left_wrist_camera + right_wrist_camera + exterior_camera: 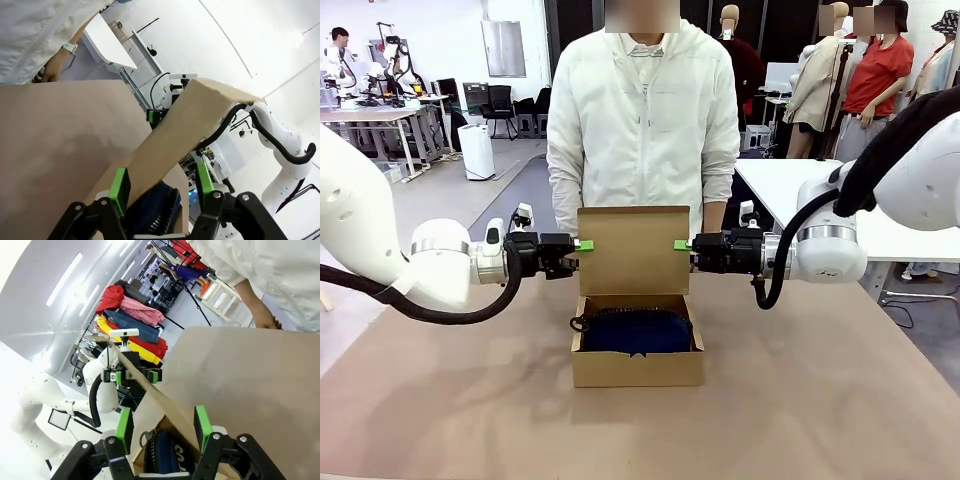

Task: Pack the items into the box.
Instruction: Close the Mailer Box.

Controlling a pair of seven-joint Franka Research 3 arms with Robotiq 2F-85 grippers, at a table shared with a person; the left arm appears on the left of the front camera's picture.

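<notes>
- Clearly the box (637,366) sits in the middle of the bench (820,400), its flap (633,250) standing upright at the back so the inside stays reachable.
- Inside lies the pouch (638,330), filling most of the floor; its loop (578,323) hangs over the left wall.
- Knife and stapler cannot be made out; they may lie under or behind the pouch, so how far packing has got is uncertain.
- At the flap's left edge sits the left gripper (582,245), at its right edge the right gripper (682,245).
- Both wrist views show each pair of jaws part-open and straddling the flap's thin edge, one pad either side; whether the pads touch card I cannot tell.
- Probably this paired hold is there to steady or fold the flap evenly, without twisting.
- A person (642,120) stands behind the box, hands low and off it.
</notes>
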